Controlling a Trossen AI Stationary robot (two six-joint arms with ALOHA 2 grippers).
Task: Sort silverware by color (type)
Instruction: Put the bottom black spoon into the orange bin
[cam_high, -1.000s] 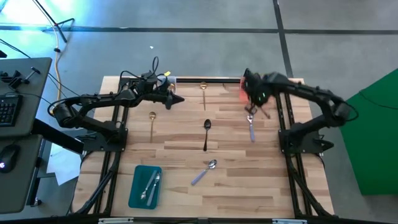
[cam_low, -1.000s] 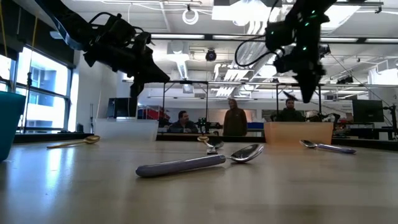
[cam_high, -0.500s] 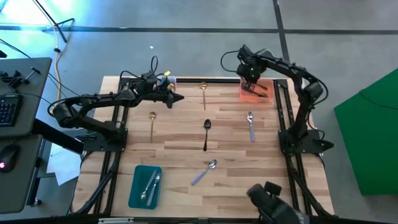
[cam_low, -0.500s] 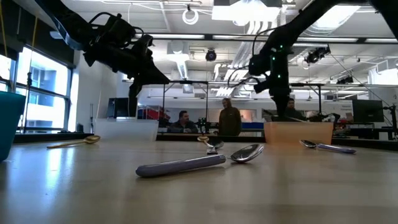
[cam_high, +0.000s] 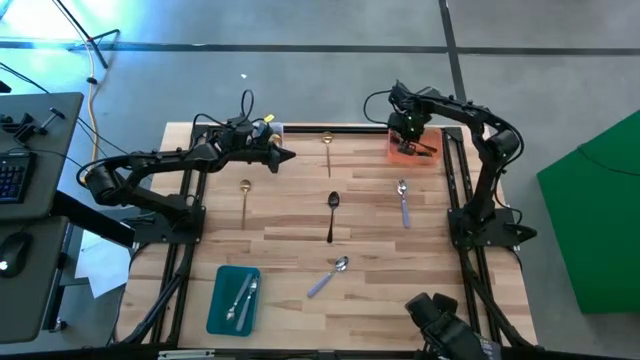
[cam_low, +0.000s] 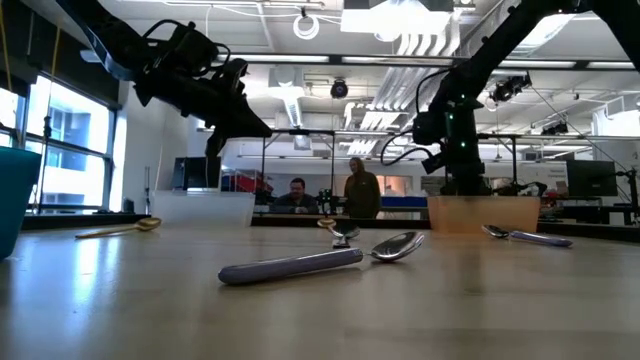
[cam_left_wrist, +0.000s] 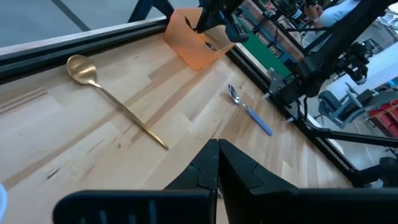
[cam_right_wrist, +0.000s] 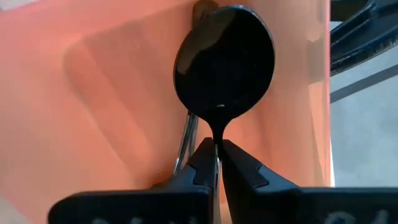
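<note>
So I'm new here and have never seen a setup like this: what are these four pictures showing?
Two dark robot arms work at a wooden table. One picture looks straight down, one looks level across the tabletop, and two come from cameras on the arms' wrists. The right gripper, over the orange tray at the far right, has its jaws shut on a black spoon. The left gripper hangs shut above the table's far left, holding nothing. Loose on the wood lie two gold spoons, another black spoon and two lilac-handled silver spoons. A teal tray near the front already holds silver ones.
</note>
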